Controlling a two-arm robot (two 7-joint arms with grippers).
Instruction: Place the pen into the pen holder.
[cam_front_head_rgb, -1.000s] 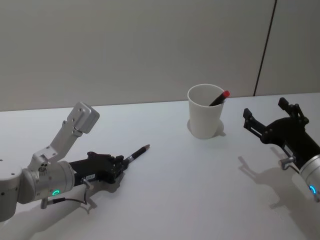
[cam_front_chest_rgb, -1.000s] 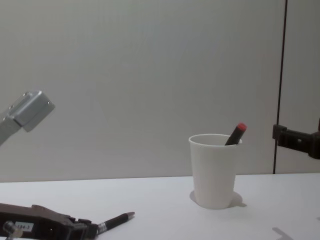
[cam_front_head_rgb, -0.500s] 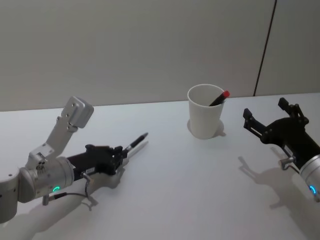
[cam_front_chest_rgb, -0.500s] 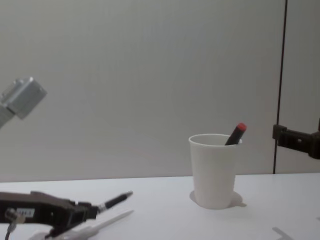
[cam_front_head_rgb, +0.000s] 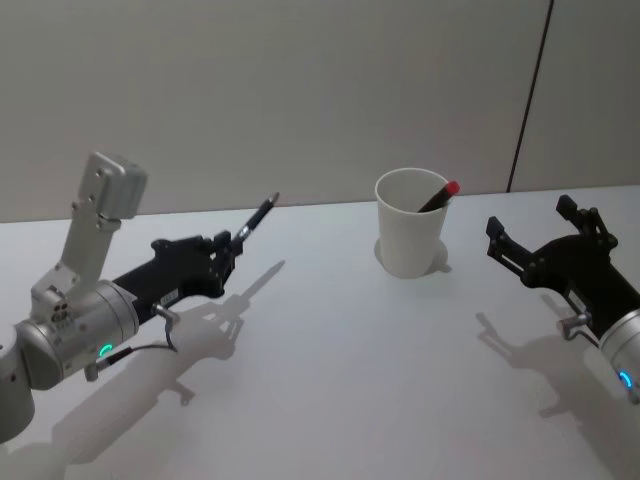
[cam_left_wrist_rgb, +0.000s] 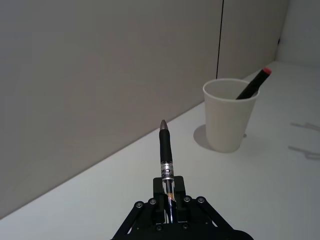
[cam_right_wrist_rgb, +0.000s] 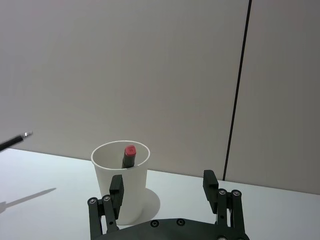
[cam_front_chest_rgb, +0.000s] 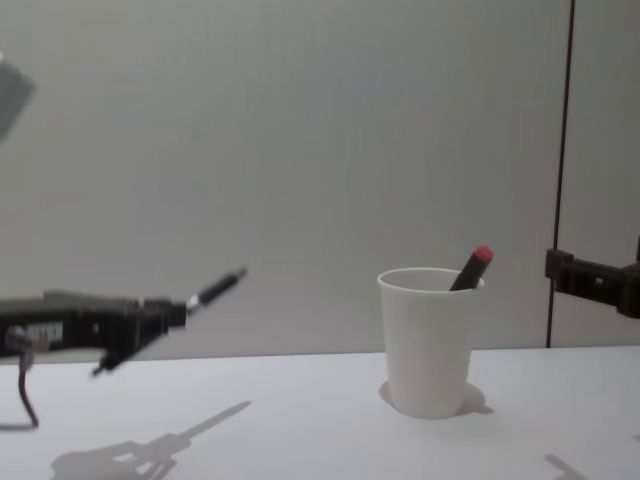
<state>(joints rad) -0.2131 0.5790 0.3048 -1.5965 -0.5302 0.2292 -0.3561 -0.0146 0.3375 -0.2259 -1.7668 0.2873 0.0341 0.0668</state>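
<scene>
Now holding the pen (cam_front_head_rgb: 257, 217) aloft in the left gripper (cam_front_head_rgb: 232, 250), clamped tight on the rear of the barrel, tip pointing forward and slightly up, well clear of the table (cam_front_head_rgb: 340, 360). Hanging well to the left of the pen holder (cam_front_head_rgb: 410, 245), with bare tabletop between.

Judging the pen as light, stiff and slim, with a smooth barrel liable to be slipping or swivelling under a loose pinch. Favouring the present hold at the rear end, leaving the long front free for entering the cup first.

Treating the pen holder as a light paper cup, easily tipping or sliding at a sideways knock, and carrying a red-capped pen (cam_front_head_rgb: 441, 195) leaning on the right side of its rim. Probably aiming for the free left part of the mouth, coming over the rolled rim from above rather than from the side.

Finding ample open room along the way across the white surface. Sitting parked just right of the cup, the right gripper (cam_front_head_rgb: 529, 217), spread wide and holding nothing; minding that arm on the approach. Watching, too, the wall standing close behind the cup.
</scene>
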